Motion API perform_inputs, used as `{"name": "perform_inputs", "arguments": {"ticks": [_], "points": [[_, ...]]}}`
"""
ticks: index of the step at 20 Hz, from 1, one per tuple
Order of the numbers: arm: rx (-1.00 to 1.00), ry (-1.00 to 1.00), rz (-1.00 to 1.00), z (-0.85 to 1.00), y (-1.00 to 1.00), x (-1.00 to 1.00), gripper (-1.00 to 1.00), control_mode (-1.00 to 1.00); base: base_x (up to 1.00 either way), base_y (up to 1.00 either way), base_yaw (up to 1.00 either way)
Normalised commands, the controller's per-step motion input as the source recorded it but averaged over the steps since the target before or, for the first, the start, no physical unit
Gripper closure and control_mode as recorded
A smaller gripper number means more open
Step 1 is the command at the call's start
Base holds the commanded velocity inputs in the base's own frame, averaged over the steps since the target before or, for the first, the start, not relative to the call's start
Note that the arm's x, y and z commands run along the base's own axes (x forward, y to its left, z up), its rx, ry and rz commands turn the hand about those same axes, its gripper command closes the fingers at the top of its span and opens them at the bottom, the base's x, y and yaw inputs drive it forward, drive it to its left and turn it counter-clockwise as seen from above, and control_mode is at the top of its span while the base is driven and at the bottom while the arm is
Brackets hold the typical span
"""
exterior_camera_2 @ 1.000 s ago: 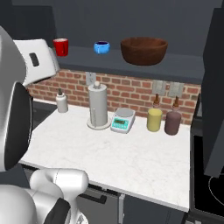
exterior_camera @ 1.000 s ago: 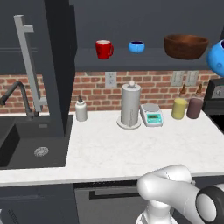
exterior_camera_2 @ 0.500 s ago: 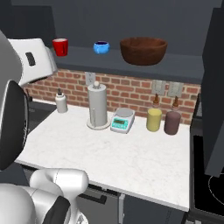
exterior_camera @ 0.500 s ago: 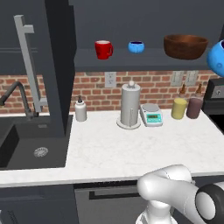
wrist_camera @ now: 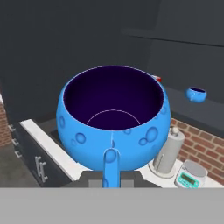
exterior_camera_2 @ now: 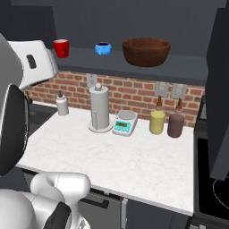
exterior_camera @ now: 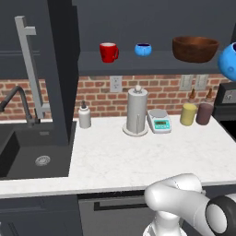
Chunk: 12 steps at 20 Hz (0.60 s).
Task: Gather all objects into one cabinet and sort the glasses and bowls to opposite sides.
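My gripper (wrist_camera: 112, 177) is shut on a glossy blue vessel (wrist_camera: 113, 118), whose dark inside faces the hand camera; its fingers are mostly hidden beneath it. That held vessel (exterior_camera: 229, 61) hangs at the right edge of the left base view, at shelf height. On the cabinet's shelf (exterior_camera: 138, 63) stand the red mug (exterior_camera: 109, 51), a second small blue vessel (exterior_camera: 143, 49) and the wooden bowl (exterior_camera: 195, 48), from left to right. They also line up as mug (exterior_camera_2: 61, 47), blue vessel (exterior_camera_2: 103, 48) and bowl (exterior_camera_2: 146, 51) in the right base view.
The cabinet's tall door (exterior_camera: 62, 69) stands open, with its pale bar handle (exterior_camera: 30, 64) at the left. On the counter below are a paper towel holder (exterior_camera: 137, 111), a scale (exterior_camera: 159, 120), a soap bottle (exterior_camera: 84, 115) and two bottles (exterior_camera: 188, 113). A sink (exterior_camera: 27, 154) lies left.
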Motion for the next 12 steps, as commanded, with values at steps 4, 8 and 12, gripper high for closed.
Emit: {"name": "perform_inputs", "arguments": {"ticks": [4, 8, 12], "points": [[0.0, 0.05, -0.04, -0.09, 0.0, 0.21, 1.0, -1.0, 0.09, 0.0, -0.01], [-0.02, 0.06, -0.02, -0.02, 0.0, 0.33, 1.0, -1.0, 0.0, 0.0, 0.0], [0.0, 0.02, -0.01, -0.01, 0.0, 0.42, 1.0, -1.0, 0.0, 0.0, 0.0]]}}
